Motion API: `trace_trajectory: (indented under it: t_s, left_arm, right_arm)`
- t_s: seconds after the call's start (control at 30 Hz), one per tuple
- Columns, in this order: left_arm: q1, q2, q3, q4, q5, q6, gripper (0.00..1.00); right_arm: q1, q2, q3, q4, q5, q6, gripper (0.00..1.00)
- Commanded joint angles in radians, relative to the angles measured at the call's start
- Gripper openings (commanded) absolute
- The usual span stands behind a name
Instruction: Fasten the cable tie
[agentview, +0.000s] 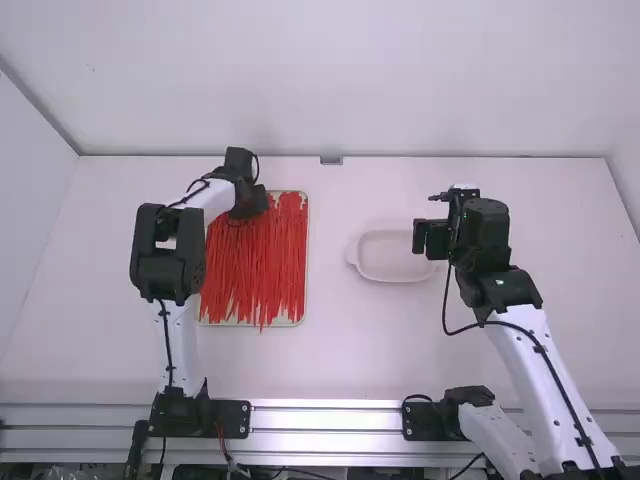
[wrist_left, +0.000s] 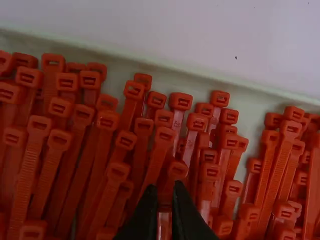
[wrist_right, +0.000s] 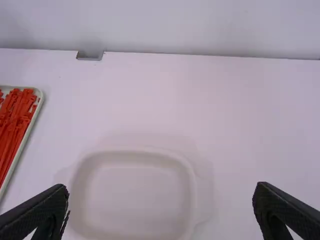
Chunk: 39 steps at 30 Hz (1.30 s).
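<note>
left gripper sits on the head end of the ties, right arm waits well apart

the white table (agentview: 100, 300) is bare and matt, closed in by plain white walls on three sides. on its left half lies a pale tray (agentview: 305, 300), and the pile of orange cable ties (agentview: 260, 265) covers it. their long axis runs from the far edge toward the arm bases, with the square heads bunched at the far end. right of the tray, apart from it, stands a white dish (agentview: 385, 278). the left arm is by far the nearer one, and its left gripper (wrist_left: 161, 192) hangs over the far end of the pile, just behind the heads. its fingers are drawn narrow, and one tie (wrist_left: 164, 227) seems pinched between them along its strap. the right gripper (wrist_right: 160, 187) hovers above the near side of the dish with its fingers spread wide and nothing in them. i judge that the next move turns on lifting that one strap clear of its neighbours, which lie packed and touching it on both sides
</note>
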Motion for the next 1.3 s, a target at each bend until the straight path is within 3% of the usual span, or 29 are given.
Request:
trace_trajectory:
  t_s: [0.0,0.6,1.27]
  left_arm:
    - [0.005,0.013,-0.008,-0.003,-0.006,-0.005,0.01]
    - [0.013,0.013,0.029,-0.032,-0.004,-0.004,0.01]
    - [0.013,0.008,0.353,-0.343,-0.011,0.003,0.01]
  right_arm:
    - [0.003,0.002,0.032,-0.001,0.002,0.002,0.98]
    - [0.005,0.002,0.032,0.006,0.002,0.002,0.98]
    - [0.005,0.002,0.032,0.005,0.002,0.002,0.98]
